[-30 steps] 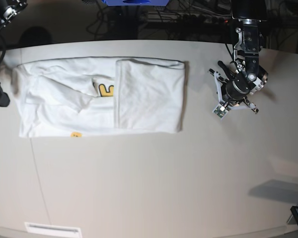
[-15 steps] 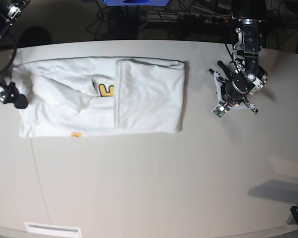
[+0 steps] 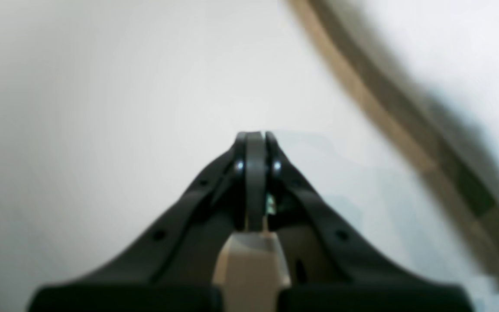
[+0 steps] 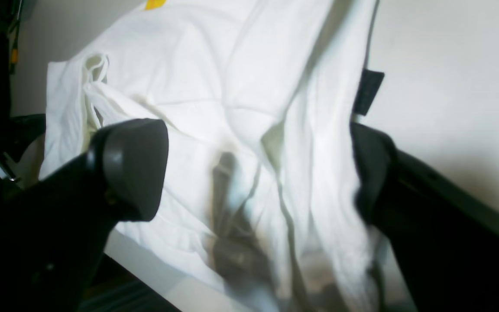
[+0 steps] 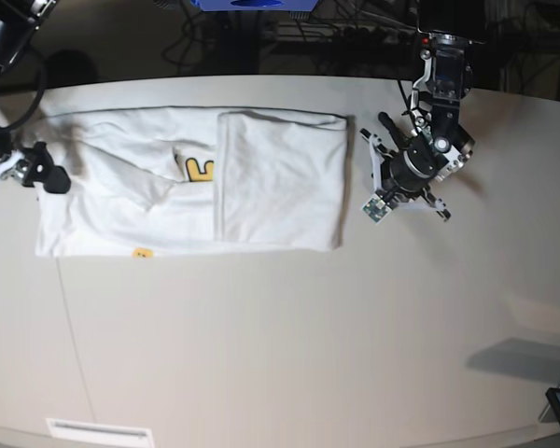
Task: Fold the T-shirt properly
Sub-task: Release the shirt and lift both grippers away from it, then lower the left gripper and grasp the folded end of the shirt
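Across the pale table (image 5: 289, 355), the shirt (image 5: 282, 187) is seen part-folded, one end turned over, the neck end left; left claw (image 3: 256, 138) closed, right claw (image 4: 258, 169) spread.

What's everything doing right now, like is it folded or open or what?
Shirt: partly folded, one end doubled over, the other end wrinkled, some yellow print showing
Neck label: poking out past the shirt's edge
Right pincer: wide open, over the wrinkled end of the shirt
Left pincer: shut, empty, beside the doubled-over end
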Controlling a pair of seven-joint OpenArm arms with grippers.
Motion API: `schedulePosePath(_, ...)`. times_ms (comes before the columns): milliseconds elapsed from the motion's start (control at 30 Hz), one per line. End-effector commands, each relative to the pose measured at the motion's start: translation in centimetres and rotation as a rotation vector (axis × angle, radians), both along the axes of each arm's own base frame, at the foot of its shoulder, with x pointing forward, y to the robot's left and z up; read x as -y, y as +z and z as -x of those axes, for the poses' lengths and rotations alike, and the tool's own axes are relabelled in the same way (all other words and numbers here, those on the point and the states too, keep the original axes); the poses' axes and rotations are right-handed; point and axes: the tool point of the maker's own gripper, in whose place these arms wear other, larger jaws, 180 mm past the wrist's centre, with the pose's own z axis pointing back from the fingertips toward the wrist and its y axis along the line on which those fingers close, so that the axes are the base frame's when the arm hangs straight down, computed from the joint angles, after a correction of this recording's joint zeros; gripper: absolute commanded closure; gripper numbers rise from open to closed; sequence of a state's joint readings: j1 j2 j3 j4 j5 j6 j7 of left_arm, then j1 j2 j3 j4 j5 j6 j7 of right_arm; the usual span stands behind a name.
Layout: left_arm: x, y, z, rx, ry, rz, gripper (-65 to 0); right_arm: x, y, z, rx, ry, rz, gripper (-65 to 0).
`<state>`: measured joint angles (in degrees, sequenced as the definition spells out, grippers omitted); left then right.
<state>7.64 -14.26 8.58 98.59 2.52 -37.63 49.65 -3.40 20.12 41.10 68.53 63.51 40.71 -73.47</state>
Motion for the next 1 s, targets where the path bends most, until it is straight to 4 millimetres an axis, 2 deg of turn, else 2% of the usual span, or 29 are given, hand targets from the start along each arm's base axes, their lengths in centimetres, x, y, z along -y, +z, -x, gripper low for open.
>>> schedulePosePath(0, 0.2, -1.4, 1.8, -0.082, -0.027, -0.019, 0.0, 0.6, -1.0, 1.5, -0.090, 0.036, 0.052, -57.3)
schedulePosePath(67, 0.3, -1.4, 1.8, -0.082, -0.027, -0.017, 0.0, 0.6, -1.0, 1.3, -0.087, 0.036, 0.052, -57.3)
schedulePosePath(200, 0.3, -1.4, 1.8, -0.082, -0.027, -0.017, 0.0, -0.8, -1.4, 1.2, -0.083, 0.039, 0.021, -57.2)
schedulePosePath(267, 0.3, -1.4, 1.8, -0.082, -0.027, -0.017, 0.0, -1.5, -1.6, 1.1, -0.089, 0.062, 0.018, -53.4)
schedulePosePath(400, 0.3, -1.4, 1.8, -0.083, -0.027, -0.017, 0.0, -3.2, -2.1, 1.1, -0.099, 0.106, 0.003, -41.8)
schedulePosePath(600, 0.3, -1.4, 1.8, -0.083, -0.027, -0.017, 0.0, -3.7, -2.2, 1.0, -0.099, 0.112, -0.005, -37.7)
schedulePosePath(667, 0.3, -1.4, 1.8, -0.084, -0.028, -0.017, 0.0, -3.6, -2.2, 1.0, -0.097, 0.108, -0.005, -31.9)
schedulePosePath(800, 0.5, -1.5, 2.0, -0.088, -0.029, -0.006, 0.0, -3.6, -1.9, 0.4, -0.080, 0.104, -0.004, -13.2)
schedulePosePath(867, 1.7, -1.8, 2.4, -0.098, -0.064, -0.002, 0.0, -3.4, -1.8, 0.1, -0.071, 0.101, 0.003, -3.3)
schedulePosePath(900, 2.3, -1.9, 2.6, -0.104, -0.085, -0.001, 0.0, -3.4, -1.7, 0.0, -0.066, 0.098, 0.003, -0.1)
schedulePosePath(967, 3.4, -2.3, 3.1, -0.117, -0.125, -0.004, 0.0, -3.3, -0.9, -0.4, -0.039, 0.108, 0.028, -0.4)
